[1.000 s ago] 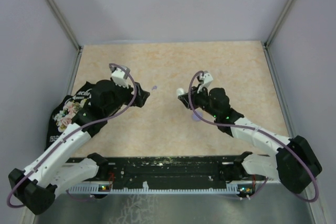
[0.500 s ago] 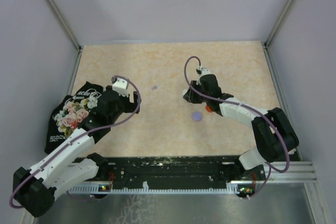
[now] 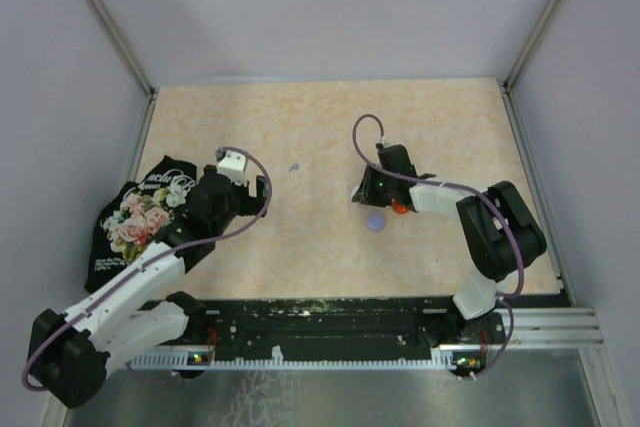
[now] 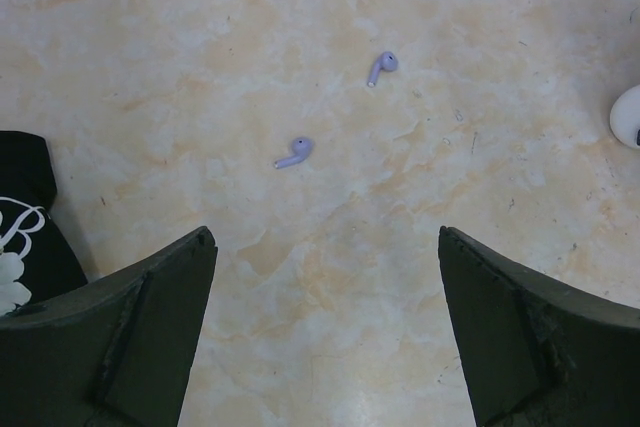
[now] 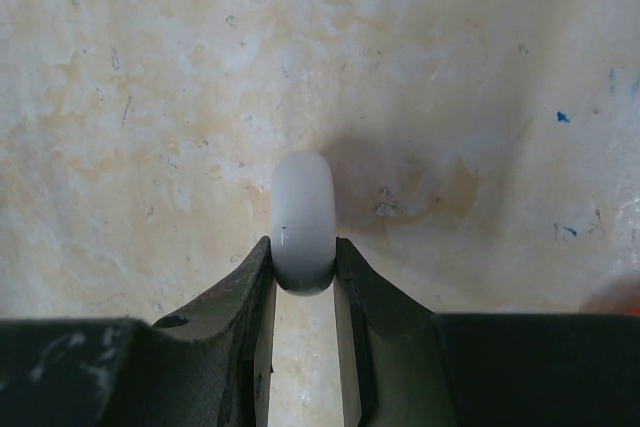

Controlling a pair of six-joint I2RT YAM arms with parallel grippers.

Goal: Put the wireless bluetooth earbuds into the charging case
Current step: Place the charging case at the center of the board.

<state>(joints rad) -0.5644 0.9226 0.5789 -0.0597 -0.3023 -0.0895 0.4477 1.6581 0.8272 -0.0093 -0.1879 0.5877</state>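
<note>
Lilac plastic earbuds (image 4: 295, 152) lie loose below the spread left gripper (image 4: 325, 239); the right gripper (image 5: 303, 252) has lowered, pinching a white rounded case (image 5: 303, 209).

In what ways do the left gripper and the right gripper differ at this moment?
The left gripper is open; the right gripper is shut. The left gripper holds nothing, with two lilac earbuds lying loose ahead; the right gripper pinches a white case on its edge. Both point down at the marbled table.

Top view high, far; 2 wrist views close, facing table (image 3: 320, 117).
</note>
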